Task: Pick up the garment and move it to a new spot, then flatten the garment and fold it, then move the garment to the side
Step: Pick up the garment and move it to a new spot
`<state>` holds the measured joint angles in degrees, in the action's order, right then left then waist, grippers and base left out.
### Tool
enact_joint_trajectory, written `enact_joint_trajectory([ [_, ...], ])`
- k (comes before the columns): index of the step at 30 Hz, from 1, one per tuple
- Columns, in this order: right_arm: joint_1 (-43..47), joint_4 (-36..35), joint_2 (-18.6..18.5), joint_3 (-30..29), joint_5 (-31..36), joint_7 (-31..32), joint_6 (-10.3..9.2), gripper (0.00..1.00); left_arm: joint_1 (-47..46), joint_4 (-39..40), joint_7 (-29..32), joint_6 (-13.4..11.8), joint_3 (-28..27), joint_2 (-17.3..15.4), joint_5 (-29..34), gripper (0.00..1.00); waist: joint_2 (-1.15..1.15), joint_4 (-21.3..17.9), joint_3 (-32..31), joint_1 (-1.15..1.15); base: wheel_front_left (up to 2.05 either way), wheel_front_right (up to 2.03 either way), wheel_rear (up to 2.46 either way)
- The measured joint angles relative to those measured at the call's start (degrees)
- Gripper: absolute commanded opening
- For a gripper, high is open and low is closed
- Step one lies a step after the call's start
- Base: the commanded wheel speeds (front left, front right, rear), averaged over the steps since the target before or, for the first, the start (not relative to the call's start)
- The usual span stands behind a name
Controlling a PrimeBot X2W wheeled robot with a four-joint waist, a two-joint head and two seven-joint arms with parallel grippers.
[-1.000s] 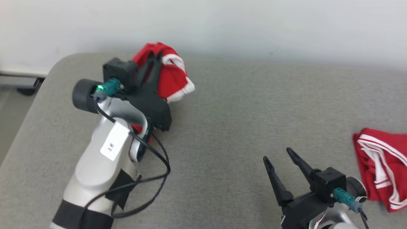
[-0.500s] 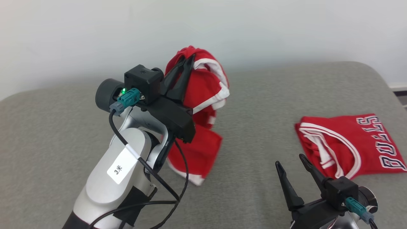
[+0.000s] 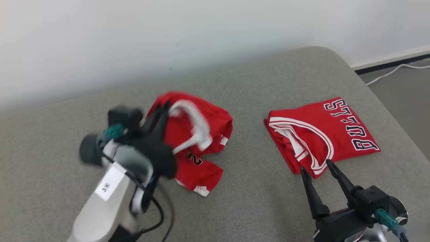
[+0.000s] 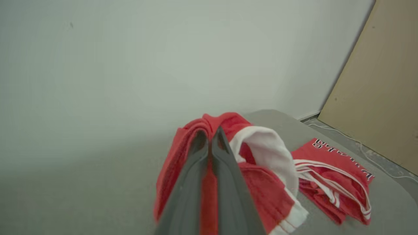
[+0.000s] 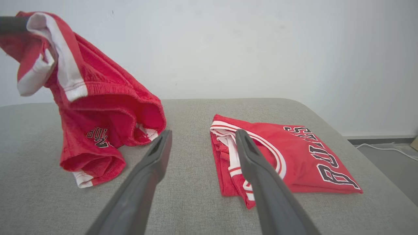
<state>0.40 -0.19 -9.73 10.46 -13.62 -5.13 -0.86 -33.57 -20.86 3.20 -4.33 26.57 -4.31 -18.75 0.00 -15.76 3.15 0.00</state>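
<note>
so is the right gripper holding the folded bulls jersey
No, the right gripper stands open and empty; the Bulls jersey lies flat.

Shorts [image 3: 215, 124] rest left of jersey [image 3: 322, 134] on cushion [image 3: 255, 201].

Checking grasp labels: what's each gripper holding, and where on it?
Left gripper: shut on the shorts, pinching a bunched fold beside the white trim. Right gripper: open, holding nothing.

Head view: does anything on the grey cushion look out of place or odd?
Only the red garment: it hangs bunched from the shut left gripper, its lower end crumpled on the grey cushion, unflattened. The folded jersey lies neat by the open right gripper.
</note>
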Motion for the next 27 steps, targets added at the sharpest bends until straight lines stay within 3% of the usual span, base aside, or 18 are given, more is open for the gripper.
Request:
enact_joint_trajectory([
  [6, 0.11, 0.20, -0.02, -0.18, -0.02, -0.58, -0.13, 1.00, 6.47, -8.23, 1.78, -0.78, -2.24, -5.86, 0.12, 0.00, 0.01, 0.92, 0.93, 0.00, 0.00, 0.00, 0.00],
  [7, 0.11, 0.22, -0.02, -0.19, -0.12, -0.81, -0.13, 1.00, 6.89, -9.28, 1.88, -0.81, -2.50, -6.21, 0.08, 0.04, 0.01, 1.25, 0.98, 0.01, 0.00, 0.00, 0.00],
  [8, 0.09, 0.29, -0.03, -0.16, -0.19, -0.93, -0.13, 1.00, 7.04, -10.24, 1.94, -1.05, -2.57, -6.30, 0.09, 0.43, 0.01, 1.59, 1.01, 0.00, 0.00, 0.00, 0.00],
  [9, 0.04, 0.42, -0.02, -0.12, -0.20, -0.93, -0.12, 1.00, 7.12, -11.09, 2.41, -1.19, -2.52, -6.44, 0.11, 1.00, 0.01, 1.95, 1.04, 0.00, 0.00, 0.00, 0.00],
  [27, -0.87, 1.92, 0.30, 0.60, -0.35, -1.54, 0.12, 1.00, 10.14, -16.42, 0.32, -1.97, -6.91, -8.75, -0.86, 1.00, 0.01, 7.51, 0.84, 0.00, 0.00, 0.00, 0.00],
])
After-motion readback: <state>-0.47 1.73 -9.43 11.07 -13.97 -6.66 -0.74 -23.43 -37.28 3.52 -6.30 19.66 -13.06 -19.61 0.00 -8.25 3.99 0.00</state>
